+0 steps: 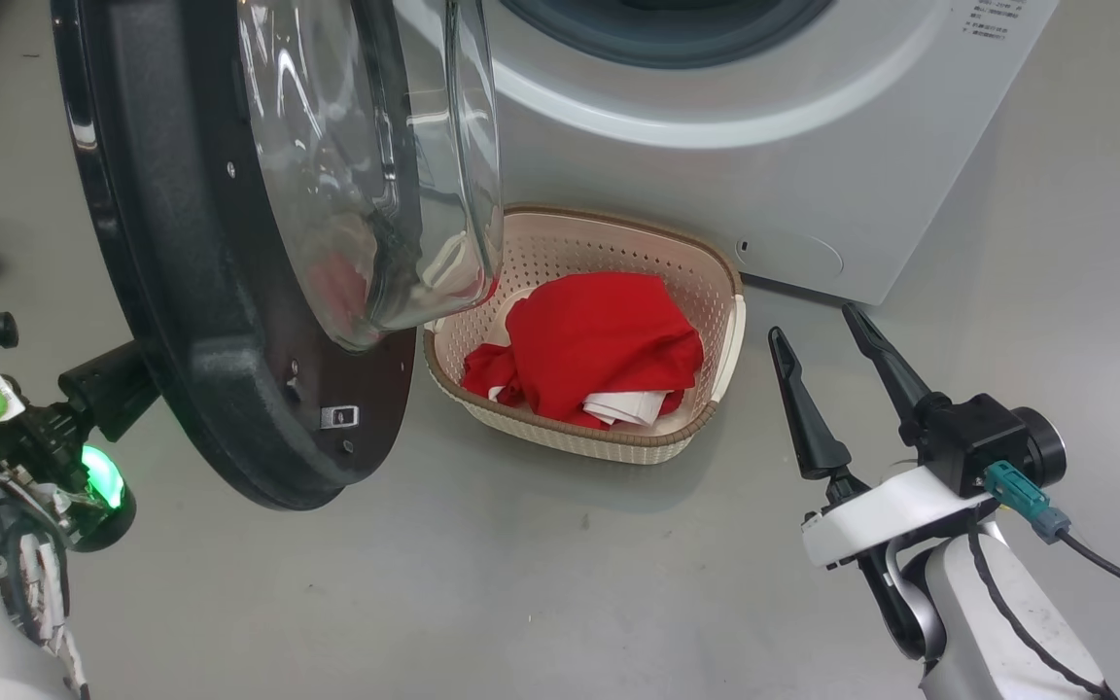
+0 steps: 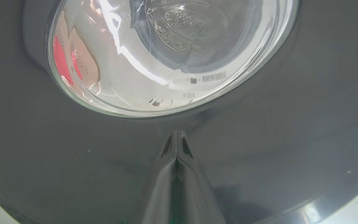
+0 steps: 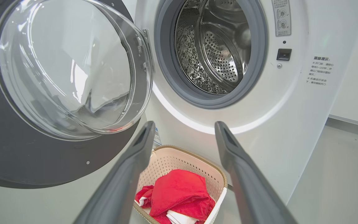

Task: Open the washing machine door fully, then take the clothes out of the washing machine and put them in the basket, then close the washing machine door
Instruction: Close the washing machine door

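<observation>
The clothes (image 1: 599,340) are in the basket (image 1: 618,233), so only closing the door (image 1: 181,292) is left (left claw (image 2: 176,140) pinched together, right claw (image 1: 815,326) wide).

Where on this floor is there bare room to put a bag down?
The grey floor in front of the basket is bare, from the door across to the right arm. So is the strip right of the washing machine. It is crowded where the door's glass hangs close by the basket's rim, and the basket is filled with the clothes.
</observation>
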Tool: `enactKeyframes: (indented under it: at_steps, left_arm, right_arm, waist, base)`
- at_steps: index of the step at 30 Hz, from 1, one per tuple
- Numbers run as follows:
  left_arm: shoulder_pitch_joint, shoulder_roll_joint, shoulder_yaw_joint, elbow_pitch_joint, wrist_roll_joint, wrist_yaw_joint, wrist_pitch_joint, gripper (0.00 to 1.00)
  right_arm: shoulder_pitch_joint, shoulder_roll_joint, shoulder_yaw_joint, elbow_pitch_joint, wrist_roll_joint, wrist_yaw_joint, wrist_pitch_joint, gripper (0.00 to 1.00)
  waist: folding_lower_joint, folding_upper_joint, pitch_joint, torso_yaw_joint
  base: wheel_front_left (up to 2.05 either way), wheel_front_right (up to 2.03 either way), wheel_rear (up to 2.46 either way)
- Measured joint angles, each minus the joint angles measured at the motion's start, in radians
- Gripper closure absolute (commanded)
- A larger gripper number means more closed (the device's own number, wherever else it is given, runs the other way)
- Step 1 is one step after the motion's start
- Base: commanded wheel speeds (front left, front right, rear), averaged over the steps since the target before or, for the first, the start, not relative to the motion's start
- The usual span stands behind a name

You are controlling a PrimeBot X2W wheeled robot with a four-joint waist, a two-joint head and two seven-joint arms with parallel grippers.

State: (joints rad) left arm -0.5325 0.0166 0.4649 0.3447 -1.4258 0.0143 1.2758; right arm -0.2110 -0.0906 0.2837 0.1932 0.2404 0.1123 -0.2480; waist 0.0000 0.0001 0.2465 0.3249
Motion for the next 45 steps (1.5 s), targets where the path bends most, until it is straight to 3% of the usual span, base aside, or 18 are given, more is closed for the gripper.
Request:
enactKeyframes:
  at_steps: [11,20,27,32,38,45]
  left_arm:
    - [0.051,-0.001,-0.048,-0.095,-0.034,0.033,-0.003,1.00]
    - [0.083,-0.001,-0.063,-0.144,-0.046,0.035,-0.078,1.00]
    - [0.091,-0.002,-0.078,-0.171,-0.003,-0.003,-0.183,1.00]
    - [0.126,-0.003,-0.063,-0.172,0.089,-0.039,-0.272,1.00]
    - [0.163,0.029,-0.080,-0.197,0.258,-0.120,-0.382,1.00]
    - [0.218,0.072,-0.118,-0.226,0.424,-0.135,-0.513,1.00]
  right_arm:
    - [-0.001,0.004,-0.003,-0.004,0.000,0.000,-0.001,0.00]
    - [-0.002,0.006,-0.012,-0.005,0.000,0.000,-0.001,0.00]
    - [-0.002,0.007,-0.024,-0.003,0.000,0.000,-0.001,0.00]
    - [0.000,0.010,-0.028,0.001,0.004,0.000,-0.001,0.00]
    - [0.020,0.012,-0.037,0.007,0.006,0.000,-0.001,0.00]
    - [0.039,0.017,-0.039,0.010,0.009,0.000,-0.001,0.00]
  waist:
    - [0.0000,0.0000,0.018,-0.017]
    - [0.0000,0.0000,0.020,-0.024]
    - [0.0000,0.0000,0.005,-0.014]
    - [0.0000,0.0000,-0.016,-0.004]
    - [0.0000,0.0000,-0.045,0.008]
    - [0.0000,0.0000,-0.079,0.022]
  base:
    - [0.00,0.00,0.00]
    - [0.00,0.00,0.00]
    - [0.00,0.00,0.00]
    - [0.00,0.00,0.00]
    - [0.00,0.00,0.00]
    - [0.00,0.00,0.00]
